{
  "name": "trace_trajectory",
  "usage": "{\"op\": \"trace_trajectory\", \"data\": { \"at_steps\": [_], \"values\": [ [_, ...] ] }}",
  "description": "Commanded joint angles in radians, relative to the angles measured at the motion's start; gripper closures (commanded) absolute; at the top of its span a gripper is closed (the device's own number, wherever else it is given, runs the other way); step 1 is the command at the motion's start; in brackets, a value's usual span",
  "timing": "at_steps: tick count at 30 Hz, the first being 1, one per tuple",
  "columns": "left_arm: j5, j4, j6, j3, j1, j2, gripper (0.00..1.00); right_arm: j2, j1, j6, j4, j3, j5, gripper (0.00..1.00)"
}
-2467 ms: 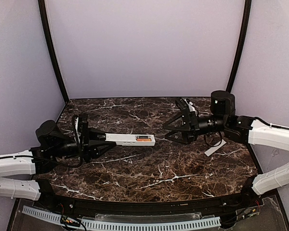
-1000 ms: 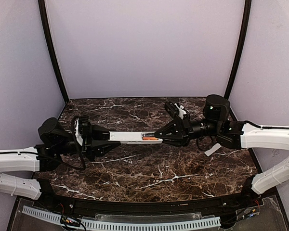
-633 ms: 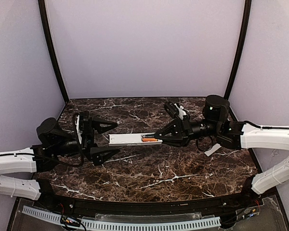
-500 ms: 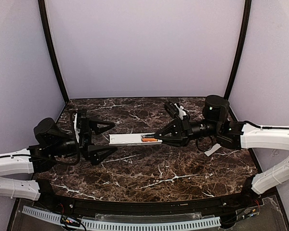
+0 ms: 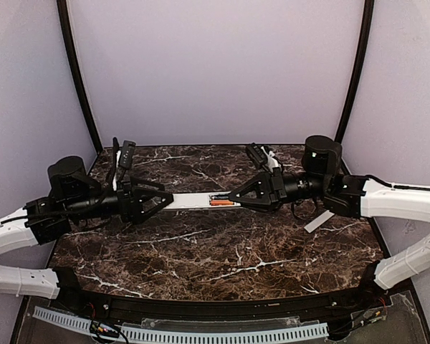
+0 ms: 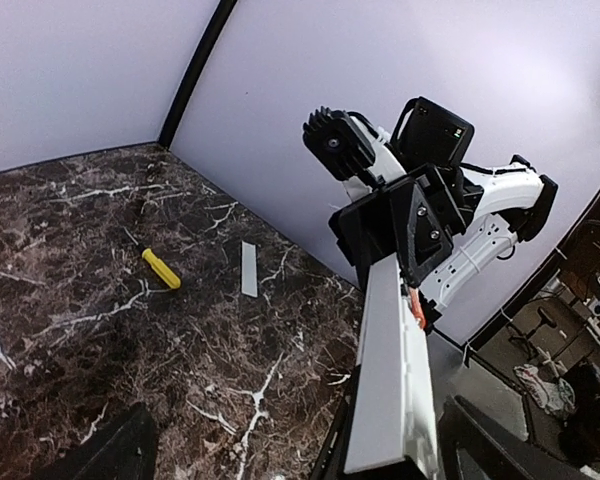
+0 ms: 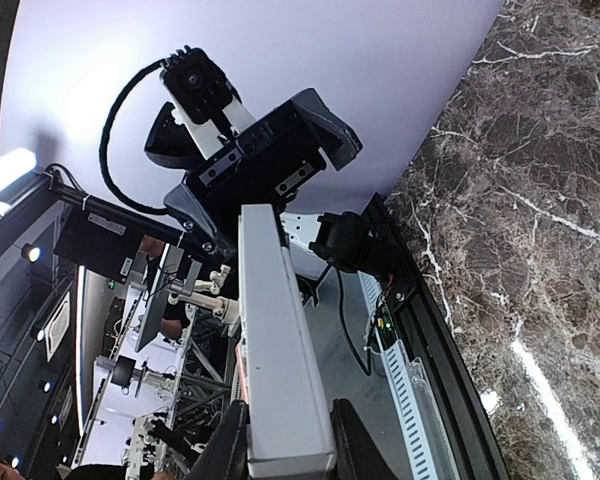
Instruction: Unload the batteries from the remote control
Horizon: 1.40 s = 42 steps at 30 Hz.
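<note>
— Looking at the long white bar in the middle, what is it?

— That is the remote control (image 5: 193,203). It is long and chunky like a box, made of smooth white plastic. It hangs in the air over the table (image 5: 222,258), between the two arms.

— Who has it?

— The right gripper (image 5: 233,199) pinches one end tight between its black jaws. The left gripper (image 5: 163,201) holds nothing. Its jaws stand wide apart with the other end of the bar between them, and they do not seem to touch it.

— Where are the batteries (image 5: 221,203)?

— They sit in the little hollow on the bar, close to the right gripper. They are small tubes, one orange-red and one dark.

— What else is on the table?

— A screwdriver (image 6: 160,267) with a yellow handle and a dark tip lies flat. Near it, but not touching, lies a short flat white cover strip (image 6: 248,268).

— Does anything block the view?

— Yes. From the left wrist, the chunky black right gripper hides the far end of the bar. From the right wrist, the far end is in plain view in front of the left gripper.

— What is the table like?

— Dark brown stone with white wiggly lines, a bit shiny. The walls (image 5: 215,72) around it are plain and pale purple, with two curved black poles (image 5: 75,79) at the back corners.
</note>
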Motion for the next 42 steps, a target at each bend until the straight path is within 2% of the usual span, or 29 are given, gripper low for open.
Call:
{"op": "trace_trajectory", "data": {
  "at_steps": [1,8,18,26,33,34,36,39,42],
  "values": [
    [0.020,-0.165,-0.157,0.077,-0.003,0.061,0.02,-0.022,-0.010,-0.043,0.003,0.034,0.014,1.00],
    [0.198,-0.044,-0.351,0.102,-0.003,0.153,0.12,-0.032,-0.011,-0.055,-0.007,0.034,0.015,1.00],
    [0.240,0.052,-0.419,0.083,-0.003,0.204,0.35,-0.048,-0.012,-0.064,-0.026,0.024,0.031,1.00],
    [0.257,0.131,-0.446,0.063,-0.003,0.219,0.62,-0.048,-0.012,-0.065,-0.030,0.023,0.036,1.00],
    [0.255,0.132,-0.449,0.062,-0.002,0.220,0.93,-0.053,-0.013,-0.066,-0.038,0.014,0.068,1.00],
    [0.254,0.131,-0.448,0.062,-0.003,0.219,0.98,-0.053,-0.014,-0.067,-0.042,0.014,0.072,0.98],
    [0.251,0.126,-0.445,0.062,-0.002,0.218,0.99,-0.053,-0.015,-0.070,-0.055,0.017,0.081,0.90],
    [0.243,0.122,-0.439,0.060,-0.003,0.214,1.00,-0.051,-0.017,-0.073,-0.063,0.021,0.083,0.63],
    [0.230,0.115,-0.424,0.059,-0.002,0.210,1.00,-0.055,-0.019,-0.080,-0.080,0.027,0.086,0.44]
  ]
}}
